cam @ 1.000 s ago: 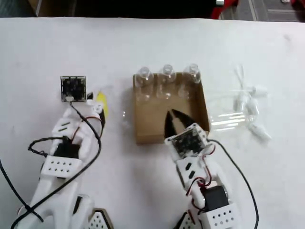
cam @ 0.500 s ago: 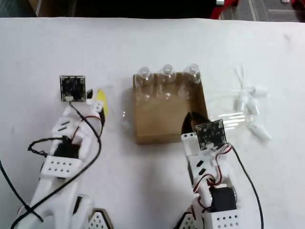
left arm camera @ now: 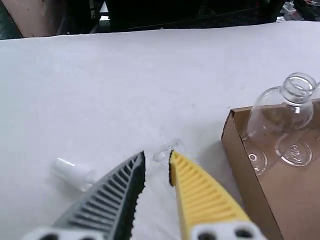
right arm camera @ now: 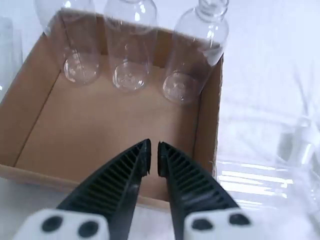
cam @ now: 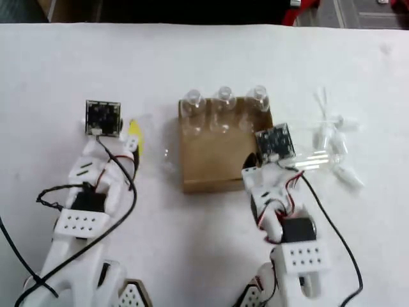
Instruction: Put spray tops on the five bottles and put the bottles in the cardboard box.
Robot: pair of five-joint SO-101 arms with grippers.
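Note:
Three clear bottles (cam: 223, 105) stand upright with bare necks along the far wall of the cardboard box (cam: 211, 163); they appear again in the right wrist view (right arm camera: 129, 45). Several white spray tops (cam: 333, 137) lie on the table right of the box. My right gripper (right arm camera: 153, 152) hangs shut and empty over the box's near right corner. My left gripper (left arm camera: 157, 162) rests left of the box, its grey and yellow fingers a narrow gap apart with nothing between them. Just past its tips lies a small clear piece (left arm camera: 167, 148), and a white spray part (left arm camera: 72, 172) lies beside the grey finger.
Clear plastic (right arm camera: 260, 175) glints on the table between the box and the spray tops. The white table (cam: 192, 57) stretches bare behind the box to its far edge. The left arm's body (cam: 83, 211) and the right arm's body (cam: 287, 236) take up the near side.
My right arm has swung from the box's front middle to its near right corner, and its fingers have gone from spread to shut. The left arm has barely shifted.

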